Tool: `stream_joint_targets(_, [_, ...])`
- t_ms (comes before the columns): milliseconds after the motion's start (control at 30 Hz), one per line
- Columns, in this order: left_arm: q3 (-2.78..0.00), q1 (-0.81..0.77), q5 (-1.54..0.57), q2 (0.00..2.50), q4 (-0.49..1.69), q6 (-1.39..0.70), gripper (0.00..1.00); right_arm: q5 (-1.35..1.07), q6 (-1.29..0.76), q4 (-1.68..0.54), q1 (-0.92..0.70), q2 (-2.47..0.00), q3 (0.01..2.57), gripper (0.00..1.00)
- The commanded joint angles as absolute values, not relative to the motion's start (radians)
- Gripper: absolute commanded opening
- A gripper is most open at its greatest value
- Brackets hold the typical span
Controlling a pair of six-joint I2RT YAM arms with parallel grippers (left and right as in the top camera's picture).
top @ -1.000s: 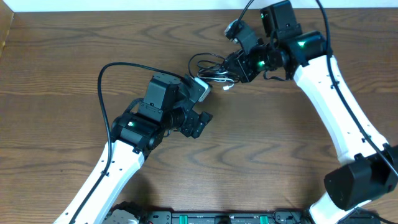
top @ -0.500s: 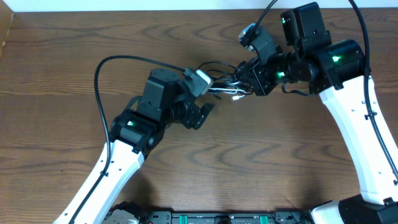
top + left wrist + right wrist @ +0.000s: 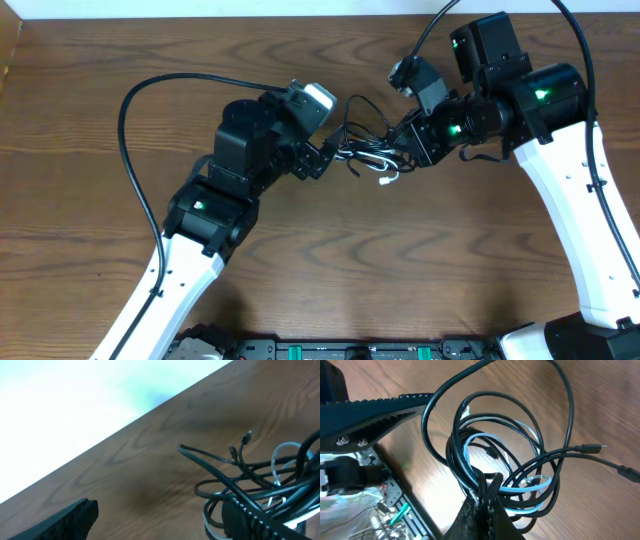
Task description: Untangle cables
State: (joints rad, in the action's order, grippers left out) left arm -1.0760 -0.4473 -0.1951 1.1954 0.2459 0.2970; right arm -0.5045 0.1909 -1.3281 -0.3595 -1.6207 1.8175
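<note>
Our right gripper [image 3: 487, 485] is clenched on the tangled bundle of thin black and white cables [image 3: 368, 152], which sits between both arms over the brown wooden table [image 3: 90, 90]. Our left gripper [image 3: 160, 510] gapes released, the bundle beside one finger.

Left gripper [image 3: 326, 158] jaws spread wide; right gripper [image 3: 487, 484] jaws clamped.
</note>
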Motion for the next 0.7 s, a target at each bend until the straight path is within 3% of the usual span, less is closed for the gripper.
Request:
stream_joint_targets(0, [-1.105,-0.451,-0.192,1.165,0.237,0.309,0.87,-0.599,0.192,-1.327,-0.368,-1.589,1.839,0.01])
stream_joint_targets(233, [-1.105,-0.451,-0.199,1.161,0.237,0.267,0.93,-0.636,0.199,-1.320,-0.368,-1.588,1.839,0.01])
stream_joint_targets(667, [-1.105,-0.451,-0.201,1.127,0.242,0.113,0.93,-0.522,0.207,-1.269,-0.368,-1.588,1.839,0.01])
